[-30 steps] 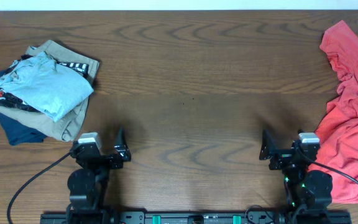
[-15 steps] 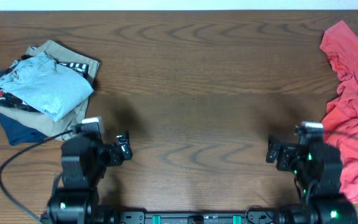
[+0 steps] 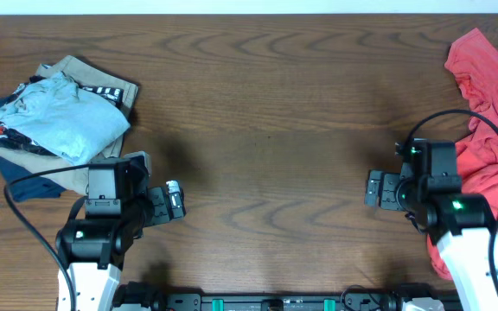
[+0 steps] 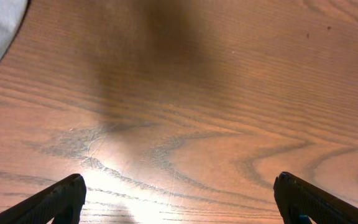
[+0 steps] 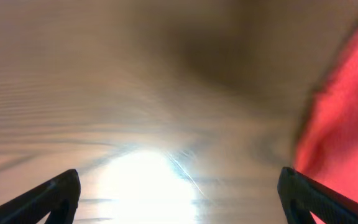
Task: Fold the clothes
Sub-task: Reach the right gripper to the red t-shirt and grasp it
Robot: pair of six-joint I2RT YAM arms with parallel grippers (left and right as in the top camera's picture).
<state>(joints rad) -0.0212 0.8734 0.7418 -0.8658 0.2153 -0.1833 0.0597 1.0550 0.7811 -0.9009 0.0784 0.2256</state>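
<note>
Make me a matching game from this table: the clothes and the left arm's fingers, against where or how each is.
1 red T-shirt
2 light blue shirt
3 navy garment
4 left fingers

A top of the pile
B open over the bare table
C crumpled at the right edge
D bottom of the pile

Pairs: 1-C, 2-A, 3-D, 4-B

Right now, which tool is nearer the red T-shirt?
Right. The right tool is open just beside the red T-shirt; the left tool is far off, by the folded pile.
</note>
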